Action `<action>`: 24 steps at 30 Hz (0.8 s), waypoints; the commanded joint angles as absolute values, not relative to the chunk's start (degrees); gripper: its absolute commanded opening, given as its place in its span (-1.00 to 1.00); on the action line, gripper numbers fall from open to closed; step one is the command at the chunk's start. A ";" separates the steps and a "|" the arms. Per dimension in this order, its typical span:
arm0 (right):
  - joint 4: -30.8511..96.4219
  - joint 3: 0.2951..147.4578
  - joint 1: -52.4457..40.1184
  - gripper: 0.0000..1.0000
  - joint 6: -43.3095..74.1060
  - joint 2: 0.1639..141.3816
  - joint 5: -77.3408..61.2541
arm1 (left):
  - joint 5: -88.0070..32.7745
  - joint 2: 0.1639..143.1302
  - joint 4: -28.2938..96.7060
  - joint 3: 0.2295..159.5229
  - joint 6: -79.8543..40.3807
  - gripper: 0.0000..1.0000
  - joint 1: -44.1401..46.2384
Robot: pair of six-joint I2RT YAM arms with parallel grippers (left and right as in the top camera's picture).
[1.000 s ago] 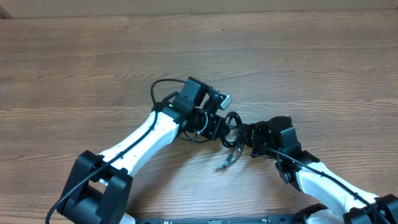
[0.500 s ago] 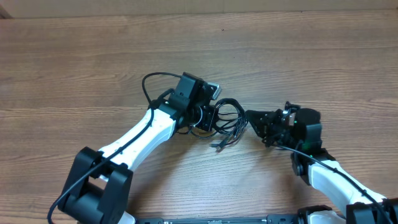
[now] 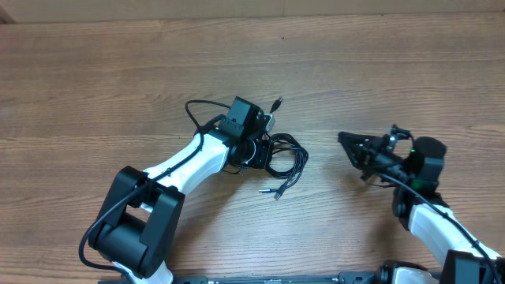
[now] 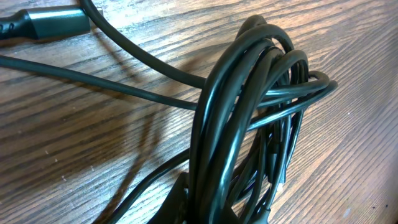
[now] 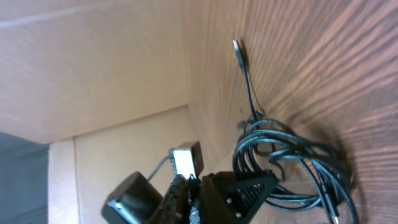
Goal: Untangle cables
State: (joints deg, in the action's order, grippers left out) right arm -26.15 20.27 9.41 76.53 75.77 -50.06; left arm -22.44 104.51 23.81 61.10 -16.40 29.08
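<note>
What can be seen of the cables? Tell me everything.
The cables are thin, glossy black cords wound into a loose tangle of overlapping loops lying on the wooden table. One plug end pokes out on the far side, another trails toward the robot. The left tool is shut on the tangle; the right tool stands clear.

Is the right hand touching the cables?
Apart. The overhead view shows bare table between the right hand and the cables.

The cables [image 4: 214,124] (a coiled bundle) run off the left-wrist view's bottom edge.
</note>
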 commanded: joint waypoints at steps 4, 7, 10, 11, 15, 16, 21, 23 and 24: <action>-25.30 20.64 8.93 -0.37 75.96 75.90 -55.09 | -22.11 104.51 23.44 61.21 -18.13 -0.91 28.58; -22.20 20.67 4.49 -0.24 76.01 75.90 -51.92 | -22.11 104.51 23.27 61.21 -18.48 -0.91 28.58; -16.03 20.67 -1.45 -0.12 77.60 75.90 -42.98 | -22.11 104.51 23.16 61.21 -18.48 -0.91 28.60; -13.65 20.67 -3.53 -0.09 79.79 75.90 -39.48 | -22.09 104.51 23.20 61.21 -18.46 -0.91 28.58; -11.29 20.64 -10.59 0.01 88.29 75.90 -29.93 | -22.04 104.51 23.53 61.21 -18.41 -0.91 28.58; -12.23 20.67 -12.25 0.01 89.62 75.90 -27.77 | -22.06 104.51 23.55 61.21 -18.44 -0.92 28.58; -15.35 20.67 -18.87 -0.02 94.96 75.90 -18.26 | -22.11 104.51 23.75 61.21 -18.44 -0.92 28.58; -15.35 20.67 -21.98 -0.01 97.30 76.18 -13.85 | -22.15 104.51 23.94 61.21 -18.46 -0.91 28.69; -15.35 20.67 -22.94 -0.01 98.87 76.44 -12.56 | -22.37 104.51 23.97 61.21 -18.44 -0.92 28.82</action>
State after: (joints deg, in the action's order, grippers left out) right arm -14.96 20.34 -19.75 92.73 75.83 -22.06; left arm -22.39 104.51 23.81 61.10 -18.09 29.08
